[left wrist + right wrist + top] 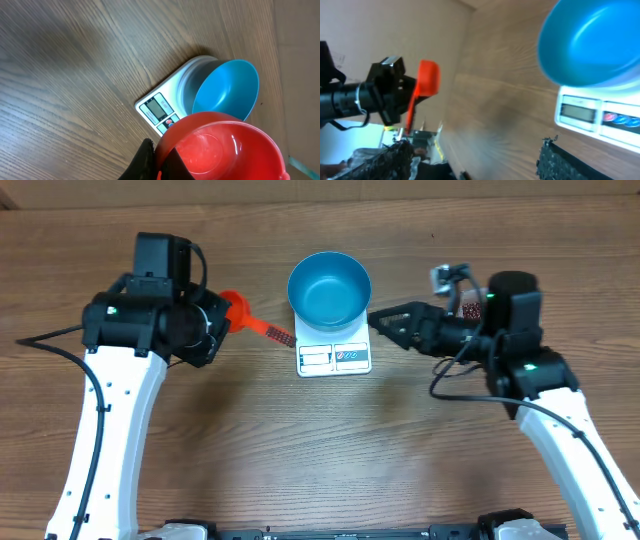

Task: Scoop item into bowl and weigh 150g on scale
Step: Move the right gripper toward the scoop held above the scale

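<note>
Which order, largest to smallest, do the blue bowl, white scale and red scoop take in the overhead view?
Largest: blue bowl.
Next: white scale, about as wide, though partly hidden beneath the bowl, so the call is close.
Smallest: red scoop, only partly in view.

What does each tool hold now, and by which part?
The left tool grips the red scoop by its handle, near the cup; right tool holds nothing.

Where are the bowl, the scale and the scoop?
bowl (329,292), overhead view, bare inside bottom.
scale (334,358), overhead view, front panel with the display.
scoop (220,147), left wrist view, inside of the red cup.
</note>
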